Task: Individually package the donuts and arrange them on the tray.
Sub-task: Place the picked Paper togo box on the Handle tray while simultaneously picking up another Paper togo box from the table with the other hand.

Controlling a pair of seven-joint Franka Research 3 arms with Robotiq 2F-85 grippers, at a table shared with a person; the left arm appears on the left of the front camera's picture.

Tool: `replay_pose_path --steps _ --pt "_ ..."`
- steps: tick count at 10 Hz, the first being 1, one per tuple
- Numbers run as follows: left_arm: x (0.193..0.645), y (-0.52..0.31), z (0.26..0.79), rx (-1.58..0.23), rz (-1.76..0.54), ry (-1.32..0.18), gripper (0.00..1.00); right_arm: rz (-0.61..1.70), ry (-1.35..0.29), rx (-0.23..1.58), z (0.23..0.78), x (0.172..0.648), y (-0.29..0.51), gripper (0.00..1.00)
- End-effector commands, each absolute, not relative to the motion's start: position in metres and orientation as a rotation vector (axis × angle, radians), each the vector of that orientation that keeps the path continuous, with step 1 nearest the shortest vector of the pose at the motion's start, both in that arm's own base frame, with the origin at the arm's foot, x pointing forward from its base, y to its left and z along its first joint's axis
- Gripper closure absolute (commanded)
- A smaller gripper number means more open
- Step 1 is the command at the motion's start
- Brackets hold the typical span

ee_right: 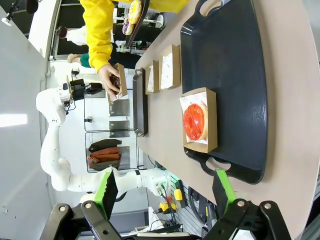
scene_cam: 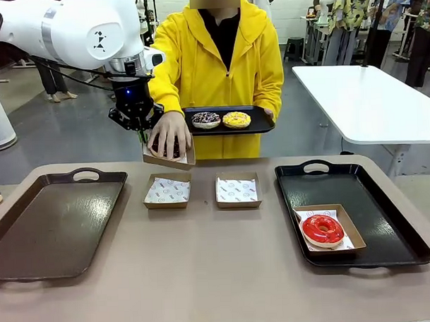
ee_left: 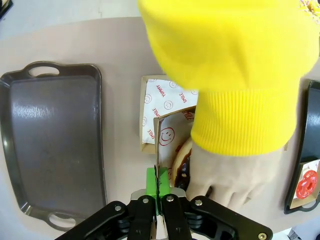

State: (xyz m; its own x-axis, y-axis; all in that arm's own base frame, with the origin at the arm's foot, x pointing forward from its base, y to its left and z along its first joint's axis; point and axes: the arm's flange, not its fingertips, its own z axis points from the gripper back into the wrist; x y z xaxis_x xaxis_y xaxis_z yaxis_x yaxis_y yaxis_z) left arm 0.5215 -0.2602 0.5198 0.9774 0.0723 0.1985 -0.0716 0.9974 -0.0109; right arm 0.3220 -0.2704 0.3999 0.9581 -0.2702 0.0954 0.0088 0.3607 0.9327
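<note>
front view: red donut [scene_cam: 323, 229] boxed on right tray [scene_cam: 386, 218]. left claw [scene_cam: 141, 130] clamps raised box [scene_cam: 169, 160]; hand [scene_cam: 169, 133] puts chocolate donut [ee_left: 181, 155] inside. right claw [ee_right: 165, 182] open. purple donut [scene_cam: 206, 119], yellow donut [scene_cam: 236, 119] unboxed on small tray [scene_cam: 260, 125]; empty boxes [scene_cam: 167, 190] ready.

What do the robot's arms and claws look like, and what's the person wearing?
The left arm is rounded glossy white, with a small black logo, a thin black cable beneath and a blue light at the wrist. The left gripper and right gripper are black, bolted, with green pads. The person's sleeve is yellow with a ribbed cuff.
</note>
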Motion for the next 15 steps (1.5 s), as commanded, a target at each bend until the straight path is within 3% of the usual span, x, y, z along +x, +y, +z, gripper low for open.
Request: replay_pose_path --steps 1,9,13,15 --pt "0.516 -0.258 0.521 0.001 0.073 -0.203 1.00 -0.182 -0.251 1.197 0.399 0.322 -0.271 0.00" --pt "0.521 -0.260 0.520 -0.004 0.072 -0.200 0.99 -0.182 -0.249 1.192 0.400 0.322 -0.270 0.00" --pt "0.453 -0.199 0.551 -0.121 -0.024 -0.186 0.99 -0.109 -0.208 0.981 0.500 0.367 -0.189 0.00" --pt "0.426 -0.172 0.540 -0.111 -0.020 -0.166 0.99 -0.094 -0.188 0.888 0.531 0.396 -0.136 0.00"
